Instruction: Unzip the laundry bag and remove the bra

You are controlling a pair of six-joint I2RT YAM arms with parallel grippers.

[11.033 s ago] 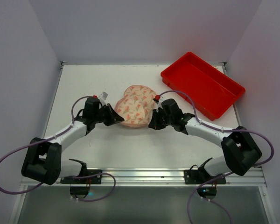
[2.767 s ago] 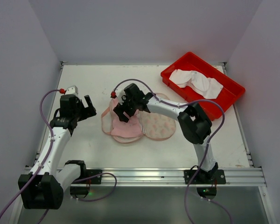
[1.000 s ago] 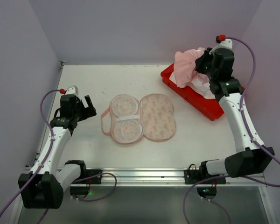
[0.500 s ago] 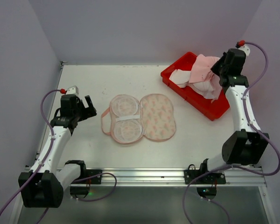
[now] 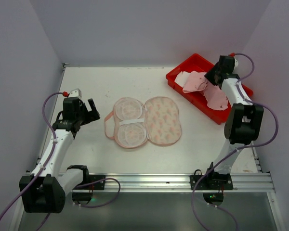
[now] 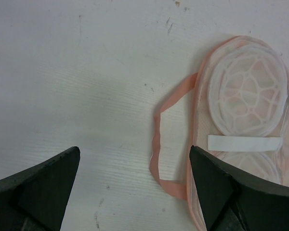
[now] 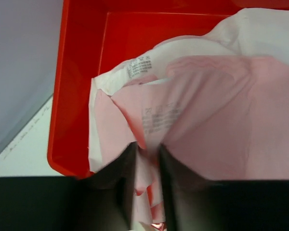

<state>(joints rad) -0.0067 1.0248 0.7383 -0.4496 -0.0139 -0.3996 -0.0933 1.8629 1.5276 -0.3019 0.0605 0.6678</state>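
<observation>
The laundry bag [image 5: 147, 121] lies unzipped and spread flat mid-table, its mesh-lined half [image 6: 245, 101] on the left and its printed half on the right. A pink strap loop [image 6: 156, 154] trails from its left edge. The pale pink bra [image 5: 197, 82] hangs over the red tray [image 5: 197, 60], drooping onto it. My right gripper [image 5: 213, 76] is above the tray. In the right wrist view its fingers [image 7: 147, 151] stand a narrow gap apart with the bra's fabric [image 7: 216, 110] pinched between them. My left gripper [image 6: 135, 159] is open over bare table, left of the bag, holding nothing.
A white garment [image 5: 183, 77] lies in the red tray [image 7: 82, 72] under the bra. The tray sits at the back right corner, close to the right wall. White walls close the table on the left, back and right.
The right arm has brought the bra from the middle of the table to just over the tray. The left arm has let go of the bag, which has been opened out flat.
</observation>
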